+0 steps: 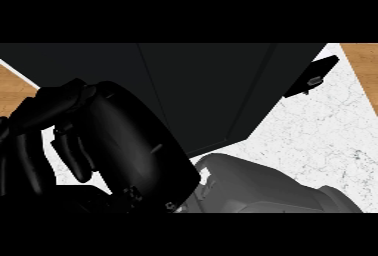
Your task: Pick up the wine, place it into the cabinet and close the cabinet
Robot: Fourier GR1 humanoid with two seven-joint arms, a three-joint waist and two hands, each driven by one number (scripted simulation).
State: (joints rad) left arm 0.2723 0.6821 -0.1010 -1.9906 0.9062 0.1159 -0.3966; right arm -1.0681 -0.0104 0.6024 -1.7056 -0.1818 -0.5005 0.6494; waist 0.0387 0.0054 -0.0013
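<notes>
Black right hand (125,145) looms close, hiding part of the cabinet (207,90); cannot tell its grasp.

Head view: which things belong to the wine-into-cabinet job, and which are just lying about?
Job in hand: black cabinet; black panel at its right, probably its open door; robot hand close up at the view's left, with its grey forearm. No wine shows; it may be hidden.
Not part of it: white marble counter; wooden floor at the corners.
</notes>
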